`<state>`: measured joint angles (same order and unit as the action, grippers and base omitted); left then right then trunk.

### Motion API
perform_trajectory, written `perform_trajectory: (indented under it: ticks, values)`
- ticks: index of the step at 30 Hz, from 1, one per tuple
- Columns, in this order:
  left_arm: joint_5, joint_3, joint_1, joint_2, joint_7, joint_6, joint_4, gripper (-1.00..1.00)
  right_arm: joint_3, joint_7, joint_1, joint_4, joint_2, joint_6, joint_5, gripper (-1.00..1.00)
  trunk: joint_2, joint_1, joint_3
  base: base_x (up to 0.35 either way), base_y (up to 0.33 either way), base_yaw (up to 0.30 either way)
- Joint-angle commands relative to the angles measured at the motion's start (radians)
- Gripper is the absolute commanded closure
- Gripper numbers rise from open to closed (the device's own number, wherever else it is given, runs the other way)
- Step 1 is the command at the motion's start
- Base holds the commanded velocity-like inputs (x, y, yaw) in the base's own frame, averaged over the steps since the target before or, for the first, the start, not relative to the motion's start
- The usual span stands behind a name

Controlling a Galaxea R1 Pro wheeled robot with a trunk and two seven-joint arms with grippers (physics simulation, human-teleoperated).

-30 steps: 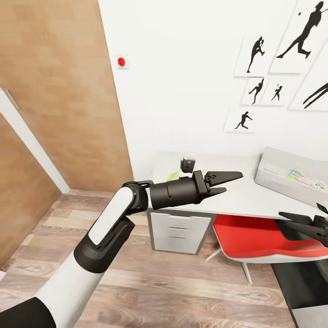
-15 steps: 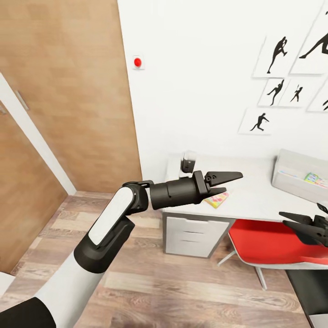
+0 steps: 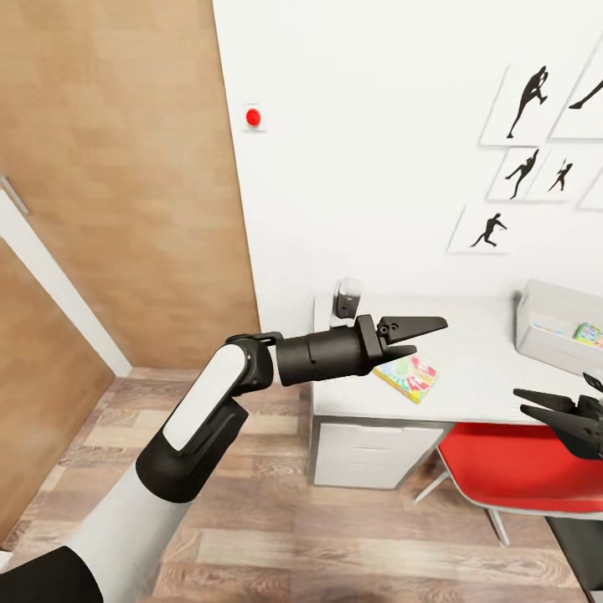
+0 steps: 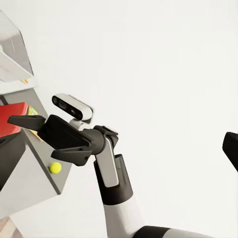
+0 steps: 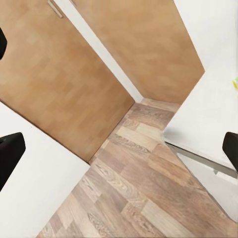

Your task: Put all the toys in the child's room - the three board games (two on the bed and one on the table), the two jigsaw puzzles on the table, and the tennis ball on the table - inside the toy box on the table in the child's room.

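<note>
Left gripper [image 3: 416, 333] hung over the near-left part of the surface [image 3: 477, 377], jaws parted, nothing between them. One jigsaw puzzle [image 3: 407, 373] lay flat on the surface just under and past the fingertips, not touched; its multicoloured sheet sat partly hidden behind the lower finger. Right gripper [image 3: 548, 406] was low at the right edge of the head view, above the red chair [image 3: 511, 469], jaws spread, empty; the left wrist view gave the same gripper [image 4: 37, 135] open with a camera block mounted on its wrist. Toy box [image 3: 557, 325] stood at the far right of the surface, against the wall, with a bit of colourful print [image 3: 589, 334] showing inside; couldn't tell which toy that was. Tennis ball [image 4: 55, 167] showed in the left wrist view as a small yellow-green dot on a grey surface near the right gripper's fingers, apart from them. The small dark-and-white object [image 3: 347, 299] above the left gripper was the camera on its wrist. White drawers [image 3: 373, 452] sat under the surface's left end. Wooden door [image 3: 117, 176] filled the left side, red button [image 3: 253, 117] on the white wall, baseball silhouette pictures [image 3: 536, 134] upper right. Right wrist view looked at plank floor [image 5: 144, 183] and the door.
</note>
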<state>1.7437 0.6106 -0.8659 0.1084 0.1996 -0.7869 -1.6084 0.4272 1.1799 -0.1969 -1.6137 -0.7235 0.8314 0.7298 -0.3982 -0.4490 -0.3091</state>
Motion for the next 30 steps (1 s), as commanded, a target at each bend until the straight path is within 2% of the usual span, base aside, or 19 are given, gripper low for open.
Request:
perform_trajectory:
  ticks: [1,13,20,25,26,27,29,30]
  values:
    - [0.011,-0.001,-0.001,0.0,0.009,-0.002,-0.001,-1.0,0.0,0.0,-0.001,0.0,0.0,0.006,0.004,-1.0,-0.002,-0.001,-0.002,0.256,0.21,-0.126]
    - [0.01,-0.002,-0.001,0.0,0.01,-0.002,-0.001,-1.0,0.0,-0.001,-0.001,0.0,0.0,0.007,0.004,-1.0,-0.002,-0.001,-0.002,0.259,0.206,-0.06]
    - [0.009,-0.003,0.0,-0.002,0.016,-0.002,0.0,-1.0,-0.001,-0.003,-0.002,0.004,0.0,0.007,0.005,-1.0,-0.002,-0.001,-0.002,0.156,0.122,-0.014]
    - [-0.002,-0.008,0.005,-0.03,0.014,-0.001,0.0,-1.0,-0.003,-0.027,-0.002,0.015,0.003,0.007,0.005,-1.0,-0.002,-0.001,-0.002,0.063,0.049,-0.006]
    - [-0.005,-0.012,0.007,-0.041,0.013,-0.001,0.0,-1.0,-0.004,-0.039,-0.003,0.017,0.009,0.006,0.005,-1.0,-0.002,-0.001,-0.002,0.036,0.028,-0.003]
    - [-0.005,-0.012,0.007,-0.041,0.013,-0.001,0.0,-1.0,-0.004,-0.039,-0.003,0.017,0.009,0.006,0.005,-1.0,-0.002,-0.001,-0.002,0.036,0.028,-0.003]
    - [-0.008,-0.027,0.013,-0.062,0.011,-0.001,0.001,-1.0,-0.005,-0.068,-0.004,0.021,0.026,0.007,0.006,-1.0,-0.002,-0.001,-0.002,0.026,0.02,-0.002]
    - [-0.008,-0.027,0.013,-0.062,0.011,-0.001,0.001,-1.0,-0.005,-0.068,-0.004,0.021,0.026,0.007,0.006,-1.0,-0.002,-0.001,-0.002,0.023,0.018,-0.002]
